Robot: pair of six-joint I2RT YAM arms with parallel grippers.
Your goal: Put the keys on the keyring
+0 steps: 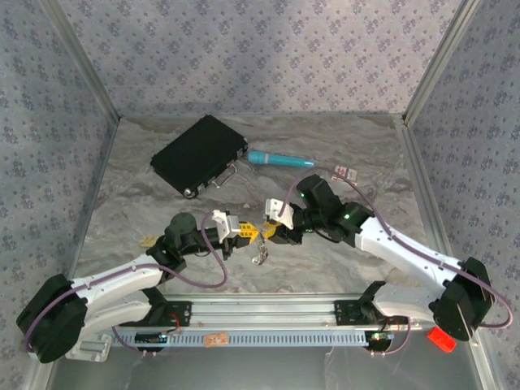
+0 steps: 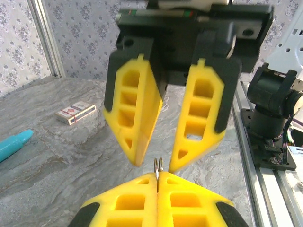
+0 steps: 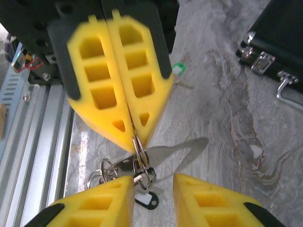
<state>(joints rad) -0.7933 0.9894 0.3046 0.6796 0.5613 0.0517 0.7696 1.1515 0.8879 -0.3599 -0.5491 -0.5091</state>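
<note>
Yellow-fingered left gripper (image 3: 135, 133) pinched the keyring (image 3: 138, 150) upright, probably steadying it for the right gripper (image 3: 154, 203), whose jaws were slightly open; green key (image 3: 177, 70) lay apart on table (image 3: 227, 118).

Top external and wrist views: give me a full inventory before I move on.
keyring: one, silvery, pinched above the table, small rings and chain hanging below
green-headed key: one, green, lying on table
black case: one, black, far left of table
teal pen: one, teal, right of case
card box: one, white and red, right of pen
table: one, grey marbled
left gripper: yellow fingers, shut on keyring
right gripper: yellow fingers, open, facing left gripper
</note>
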